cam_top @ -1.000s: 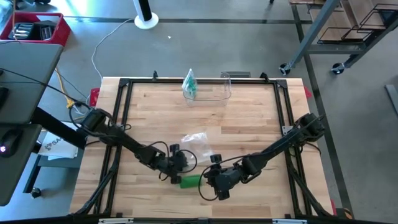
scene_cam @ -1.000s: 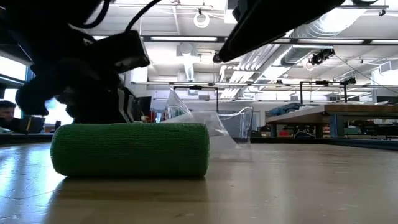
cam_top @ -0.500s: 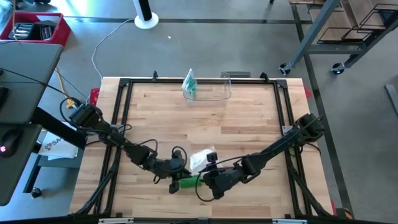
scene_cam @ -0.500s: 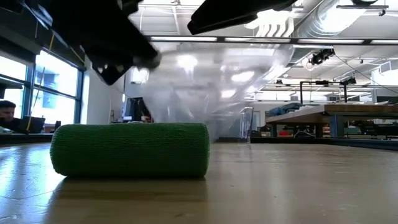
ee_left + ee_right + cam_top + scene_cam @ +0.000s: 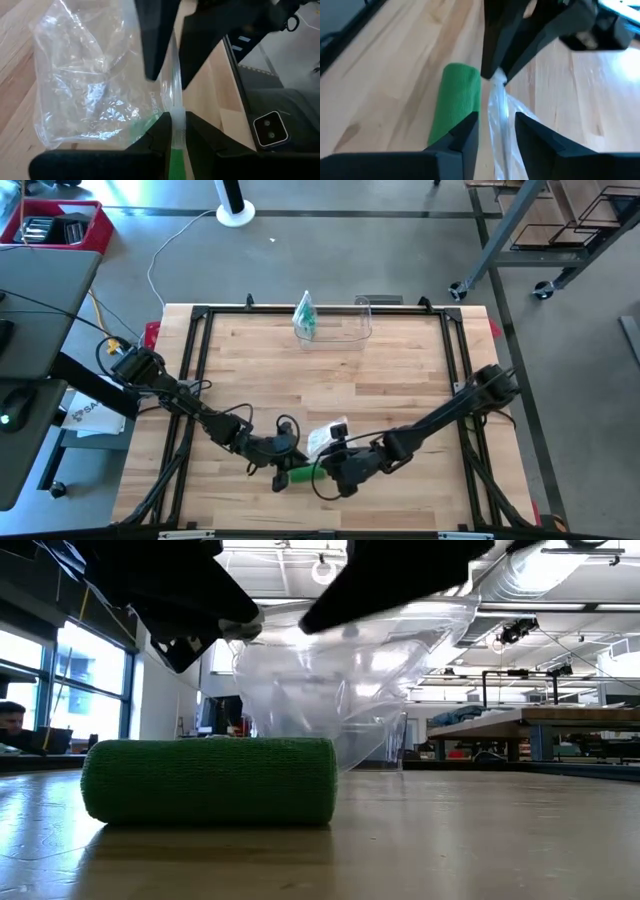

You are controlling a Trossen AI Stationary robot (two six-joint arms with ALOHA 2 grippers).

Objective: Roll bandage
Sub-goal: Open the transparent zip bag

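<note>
The left gripper (image 5: pixel 174 122) pinched the clear plastic bag's (image 5: pixel 90 85) edge. The right gripper (image 5: pixel 496 127) stood parted around that bag, above the green bandage roll (image 5: pixel 210 780).

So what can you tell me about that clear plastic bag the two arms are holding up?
The clear plastic bag is thin, glossy, crinkled film, see-through, with faint printed lettering near one edge. It looks empty and hangs above the wooden table, near its front edge, just over the green bandage roll, which lies on its side. The left pincer pinches its edge between its fingers, and the right pincer has the bunched film between its fingers from the opposite side. Whether the bag brushes the roll is unclear.
</note>
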